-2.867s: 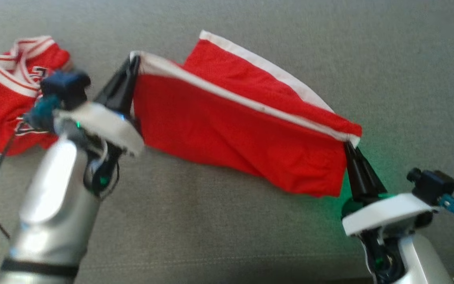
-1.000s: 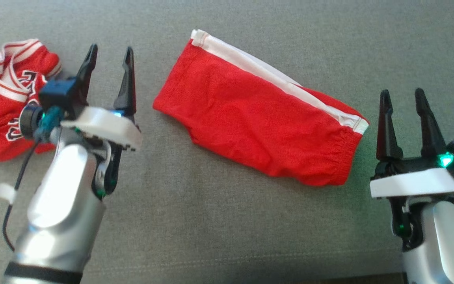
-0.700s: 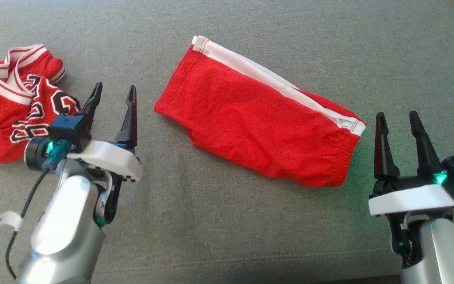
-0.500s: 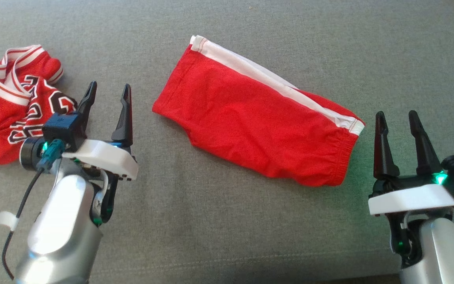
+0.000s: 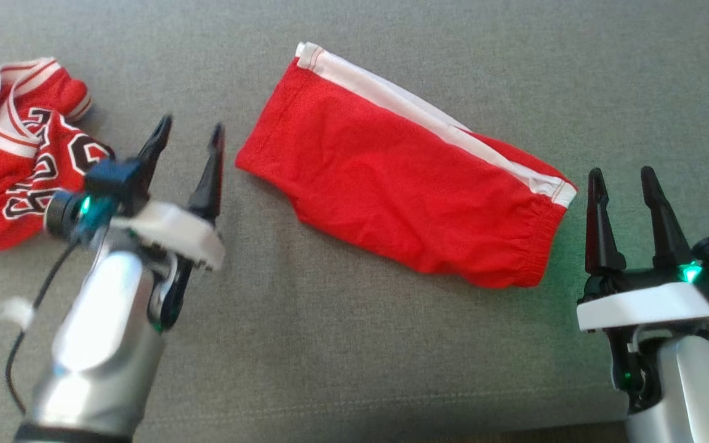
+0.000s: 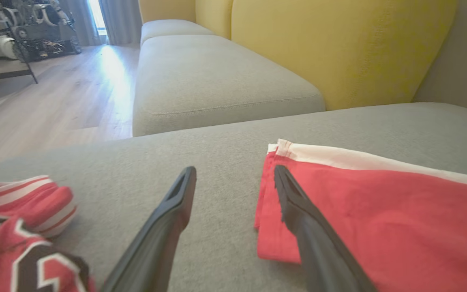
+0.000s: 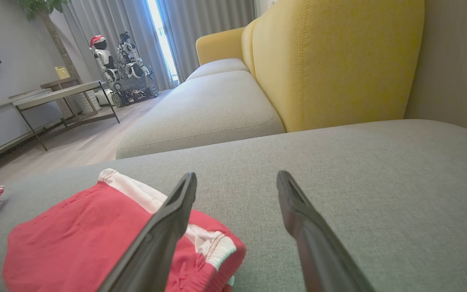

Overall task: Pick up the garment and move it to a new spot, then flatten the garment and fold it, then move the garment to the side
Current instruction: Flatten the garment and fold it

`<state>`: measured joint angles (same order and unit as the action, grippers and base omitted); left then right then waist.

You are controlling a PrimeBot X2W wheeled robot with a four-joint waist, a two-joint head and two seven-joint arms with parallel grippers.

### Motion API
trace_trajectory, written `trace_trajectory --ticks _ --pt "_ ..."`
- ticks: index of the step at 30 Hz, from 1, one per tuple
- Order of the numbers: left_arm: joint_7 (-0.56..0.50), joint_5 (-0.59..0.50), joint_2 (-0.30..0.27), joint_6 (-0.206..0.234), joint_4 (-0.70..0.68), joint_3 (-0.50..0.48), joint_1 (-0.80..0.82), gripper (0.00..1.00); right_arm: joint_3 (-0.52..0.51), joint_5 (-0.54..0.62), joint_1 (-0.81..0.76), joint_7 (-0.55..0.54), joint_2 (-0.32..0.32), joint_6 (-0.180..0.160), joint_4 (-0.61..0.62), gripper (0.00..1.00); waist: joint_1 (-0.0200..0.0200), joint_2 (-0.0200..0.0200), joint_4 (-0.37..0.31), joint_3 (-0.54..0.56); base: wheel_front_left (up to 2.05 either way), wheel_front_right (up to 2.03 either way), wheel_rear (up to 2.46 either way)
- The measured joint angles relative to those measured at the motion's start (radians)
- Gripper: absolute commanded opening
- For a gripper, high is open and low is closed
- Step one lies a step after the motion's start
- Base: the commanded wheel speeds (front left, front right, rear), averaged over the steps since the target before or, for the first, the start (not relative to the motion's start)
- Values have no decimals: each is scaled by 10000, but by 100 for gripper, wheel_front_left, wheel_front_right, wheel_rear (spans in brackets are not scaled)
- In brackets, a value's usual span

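A grey seat cushion [image 5: 354, 344] carried two garments directly on its fabric: folded red shorts [image 5: 391, 184] with a white side stripe, slanting across its middle, and, well apart toward its left edge, a crumpled red jersey [image 5: 16, 166] with white trim and black-and-white lettering.

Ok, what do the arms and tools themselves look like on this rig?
Left tool and right tool each have two long, tapering black fingers on a white plate, above a silver forearm. Green lights glow at the wrists. The left arm carries a dark camera, a black cable and a white tag.
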<state>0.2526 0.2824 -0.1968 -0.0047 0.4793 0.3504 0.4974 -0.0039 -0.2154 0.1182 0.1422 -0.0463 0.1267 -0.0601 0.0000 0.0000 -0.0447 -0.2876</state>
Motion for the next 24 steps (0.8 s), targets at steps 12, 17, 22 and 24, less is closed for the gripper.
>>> trace_trajectory --ticks 12,17,22,24 --pt "-688 299 514 -1114 3645 926 2117 100 69 286 388 -107 0 0 221 100 0 0 -370 -685 0 0 0" --pt "-982 732 625 -1197 4518 1243 2627 100 25 322 387 -105 0 0 217 100 0 0 -495 -762 0 0 0" --pt "-1570 1475 731 -1252 4681 2038 2986 0 8 299 385 -104 0 0 199 100 0 0 -508 -753 0 0 0" --pt "-1615 1843 683 -1260 4652 2297 3012 0 10 293 385 -104 0 0 190 100 0 0 -525 -739 0 0 0"
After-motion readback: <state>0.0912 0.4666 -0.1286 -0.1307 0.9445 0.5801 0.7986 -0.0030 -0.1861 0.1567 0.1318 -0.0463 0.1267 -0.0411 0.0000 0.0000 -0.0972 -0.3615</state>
